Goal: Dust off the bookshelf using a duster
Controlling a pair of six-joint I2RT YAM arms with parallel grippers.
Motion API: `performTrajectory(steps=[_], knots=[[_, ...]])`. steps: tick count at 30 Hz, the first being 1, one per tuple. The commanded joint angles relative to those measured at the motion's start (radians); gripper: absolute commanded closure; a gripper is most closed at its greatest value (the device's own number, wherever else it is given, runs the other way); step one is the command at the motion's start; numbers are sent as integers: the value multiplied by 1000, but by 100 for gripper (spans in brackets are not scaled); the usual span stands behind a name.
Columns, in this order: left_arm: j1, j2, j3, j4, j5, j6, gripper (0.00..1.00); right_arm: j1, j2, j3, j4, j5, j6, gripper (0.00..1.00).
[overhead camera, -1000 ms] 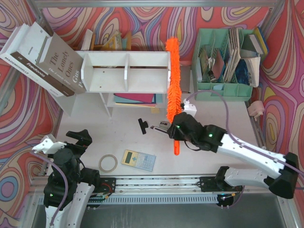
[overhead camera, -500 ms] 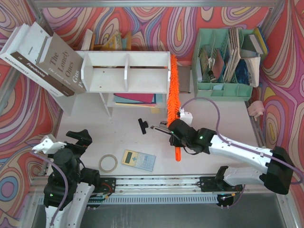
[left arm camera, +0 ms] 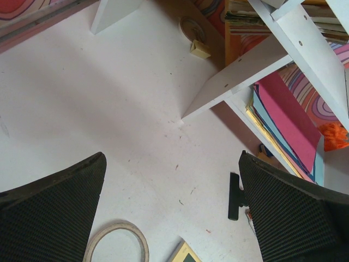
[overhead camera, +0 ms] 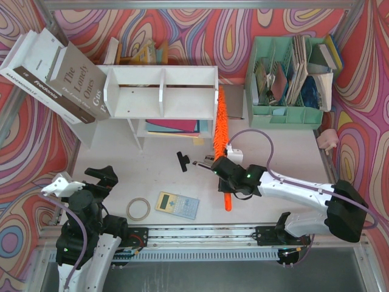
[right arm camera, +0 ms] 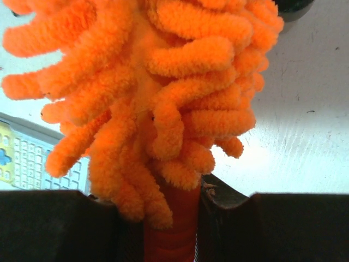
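The white two-tier bookshelf (overhead camera: 161, 92) stands at the back middle of the table, with coloured paper in its lower tier. The orange fluffy duster (overhead camera: 219, 125) runs down along the shelf's right end wall, its handle end near the table front. My right gripper (overhead camera: 223, 171) is shut on the duster's handle just below the fluff, which fills the right wrist view (right arm camera: 158, 93). My left gripper (overhead camera: 97, 180) is open and empty at the front left. In the left wrist view the shelf's lower boards (left arm camera: 240, 76) show, with a bit of duster (left arm camera: 334, 135) at the right.
Two big books (overhead camera: 58, 76) lean against the shelf's left. A mint-green file organizer (overhead camera: 285, 112) stands at the back right. A stapler (overhead camera: 203, 163) and a black clip (overhead camera: 182, 161) lie before the shelf. A tape ring (overhead camera: 138, 208) and a calculator (overhead camera: 177, 204) lie near the front.
My right gripper has drawn the duster down and toward the front along the shelf's right end; the fluffy tip dropped from above the shelf top to below it. The left arm is still.
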Motion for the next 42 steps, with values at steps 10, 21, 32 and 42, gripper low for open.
performTrajectory(steps=[10, 21, 32, 42], knots=[[7, -7, -13, 14, 7, 7, 1, 4, -167, 251, -61, 124, -87, 100], [7, -6, -14, 17, 9, 7, 1, 4, -96, 53, 44, 22, -6, 100], [7, -9, -13, 13, 7, 7, 2, 4, 60, 14, 88, -16, -1, 100], [8, -9, -14, 15, 8, 7, 2, 4, 86, -2, 97, 48, -47, 100]])
